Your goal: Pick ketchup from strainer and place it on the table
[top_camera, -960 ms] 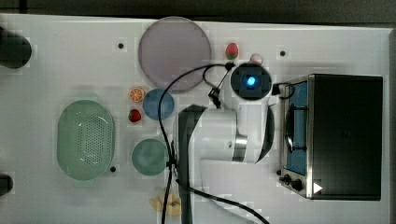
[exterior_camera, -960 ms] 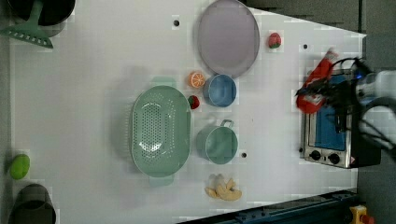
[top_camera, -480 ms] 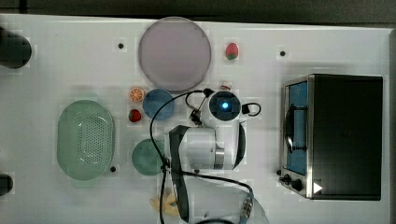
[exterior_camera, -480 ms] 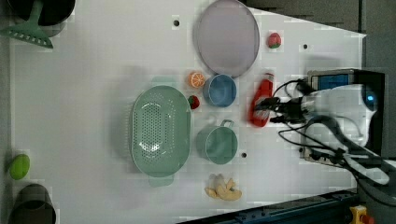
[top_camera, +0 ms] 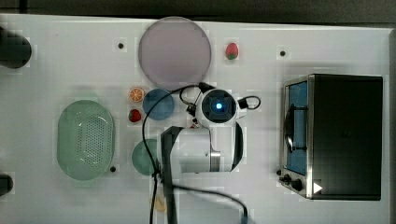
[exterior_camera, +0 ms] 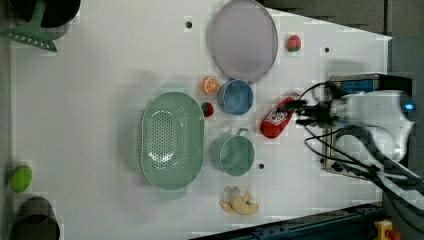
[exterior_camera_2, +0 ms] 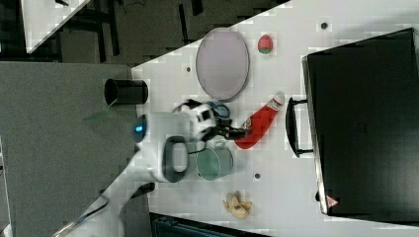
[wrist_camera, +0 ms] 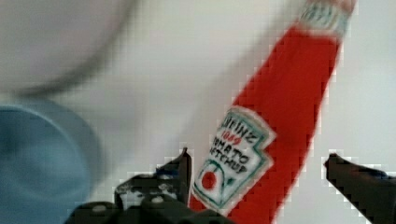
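Since the earlier frames the arm has travelled from beside the toaster oven (top_camera: 334, 135) toward the frame centre in the top view, bringing the ketchup (exterior_camera: 278, 117) down onto the table (exterior_camera: 90, 100). The bottle now lies on its side right of centre in the left view, between the blue bowl (exterior_camera: 235, 96) and the oven, well apart from the strainer (exterior_camera: 172, 139), which sits empty at centre-left. In the wrist view the jaws of the gripper (wrist_camera: 261, 175) stand wide apart, one on each side of the ketchup (wrist_camera: 275, 130), with no visible clamp on it. Judgement: the release step of the placement is in hand and the task looks essentially complete. The next move calls for a straight lift clear of the bottle without nudging it, since it could roll toward the green cup (exterior_camera: 232, 154).
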